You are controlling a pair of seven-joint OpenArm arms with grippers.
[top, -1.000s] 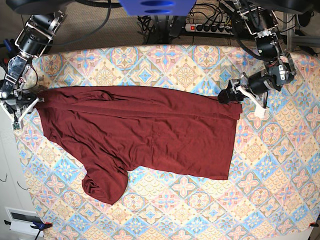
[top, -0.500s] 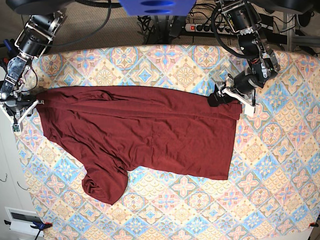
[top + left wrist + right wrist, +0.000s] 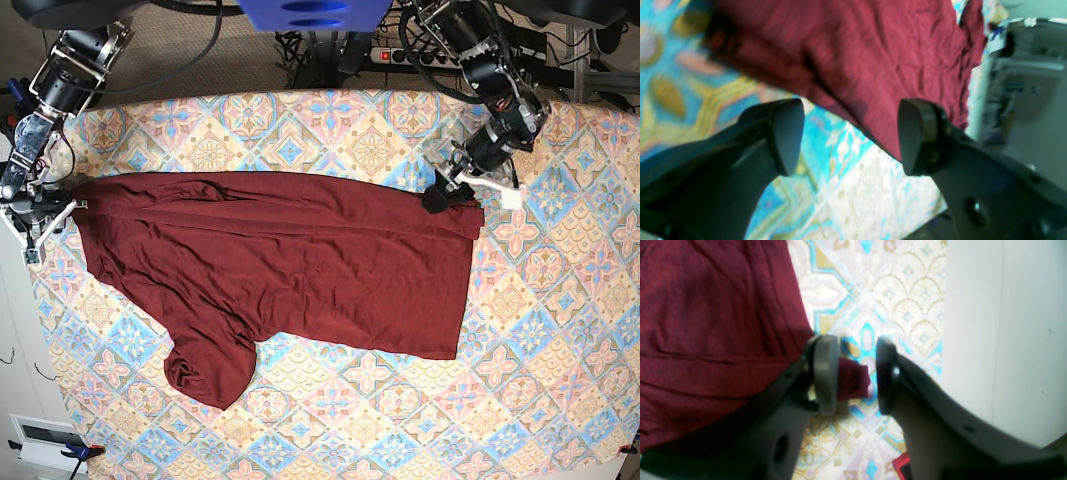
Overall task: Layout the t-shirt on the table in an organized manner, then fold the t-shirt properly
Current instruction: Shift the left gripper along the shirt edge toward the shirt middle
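Note:
The dark maroon t-shirt (image 3: 280, 260) lies spread across the table (image 3: 560, 330), with one sleeve bunched at the front left (image 3: 210, 370). My left gripper (image 3: 440, 197) is at the shirt's far right corner. In the left wrist view the gripper (image 3: 850, 140) is partly open, and the shirt's edge (image 3: 873, 50) runs just above and between the fingers (image 3: 786, 133). My right gripper (image 3: 55, 208) is at the shirt's far left corner. In the right wrist view the gripper (image 3: 855, 373) has a narrow gap; a small fold of shirt (image 3: 853, 381) sits between the jaws, touching one pad only.
A power strip (image 3: 420, 55) and cables lie beyond the table's far edge. A white panel (image 3: 1007, 340) borders the table beside my right gripper. A red clamp (image 3: 85, 452) sits at the front left corner. Patterned cloth shows right of the shirt (image 3: 560, 250).
My left arm has turned, keeping its gripper at the shirt's far right corner. The right arm and the shirt have not visibly moved.

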